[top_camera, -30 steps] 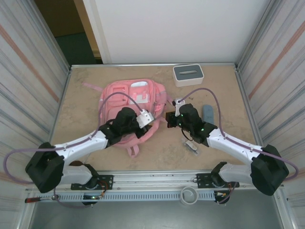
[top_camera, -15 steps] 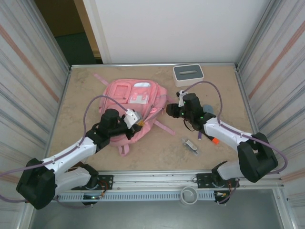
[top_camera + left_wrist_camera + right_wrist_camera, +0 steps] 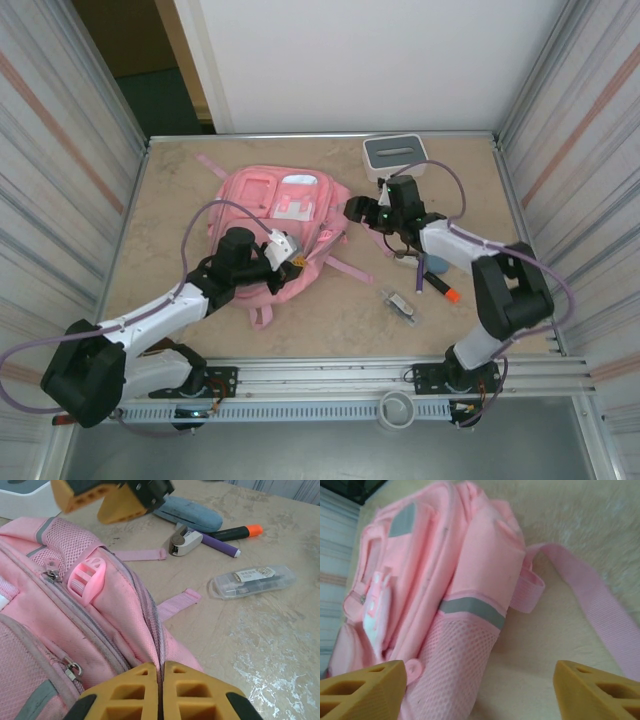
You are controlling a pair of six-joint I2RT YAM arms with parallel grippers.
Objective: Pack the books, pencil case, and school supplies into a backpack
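Observation:
The pink backpack (image 3: 285, 205) lies flat at the table's middle left. My left gripper (image 3: 295, 260) is shut on the fabric seam at its near right edge (image 3: 157, 645). My right gripper (image 3: 352, 211) stands open beside the backpack's right side, with the mesh side pocket (image 3: 455, 665) and bare table between its fingers (image 3: 362, 685). Right of the backpack lie the blue pencil case (image 3: 187, 514), an orange-tipped marker (image 3: 235, 532), a purple pen (image 3: 220, 545), a small beige piece (image 3: 183, 541) and a clear packet (image 3: 250, 580). The books are out of view.
A white box with a grey slotted top (image 3: 395, 155) stands at the back, just behind the right arm. Pink straps (image 3: 592, 607) trail from the backpack across the table to its right. Metal walls close in both sides.
The right gripper has opened and swung back toward the far right corner of the backpack. The left gripper, still shut, has drawn left, and the backpack has shifted with it.

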